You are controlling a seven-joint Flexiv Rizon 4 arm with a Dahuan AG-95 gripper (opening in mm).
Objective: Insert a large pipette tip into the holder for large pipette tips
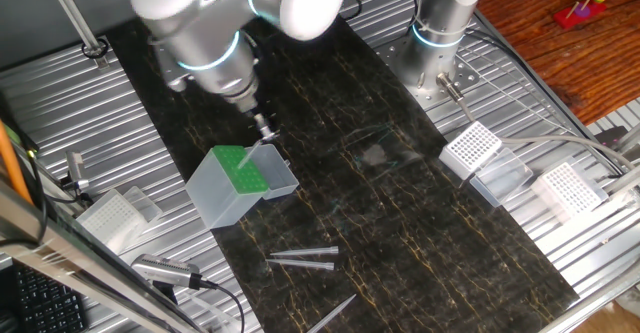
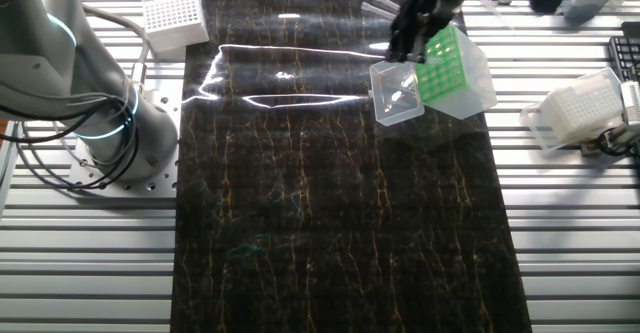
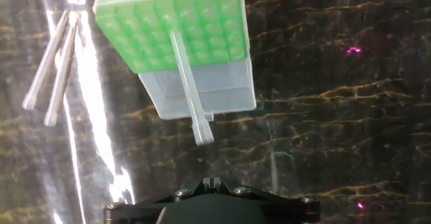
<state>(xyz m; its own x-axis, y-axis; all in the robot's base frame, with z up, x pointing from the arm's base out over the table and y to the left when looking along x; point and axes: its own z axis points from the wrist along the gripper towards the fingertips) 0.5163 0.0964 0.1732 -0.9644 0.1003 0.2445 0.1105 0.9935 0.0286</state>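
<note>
The end effector is seen above the holder at left centre of one fixed view, its fingers pressed together. A large pipette tip stands tilted in the green grid in the hand view. Its lower end is concealed in a grid hole. Two spare tips, at upper left, are partly washed out by glare on the desk.

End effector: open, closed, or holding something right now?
End effector: closed. Its fingers are at the bottom edge of the hand view; a pipette tip stands in the holder's green grid, with no visible grip on it.
</note>
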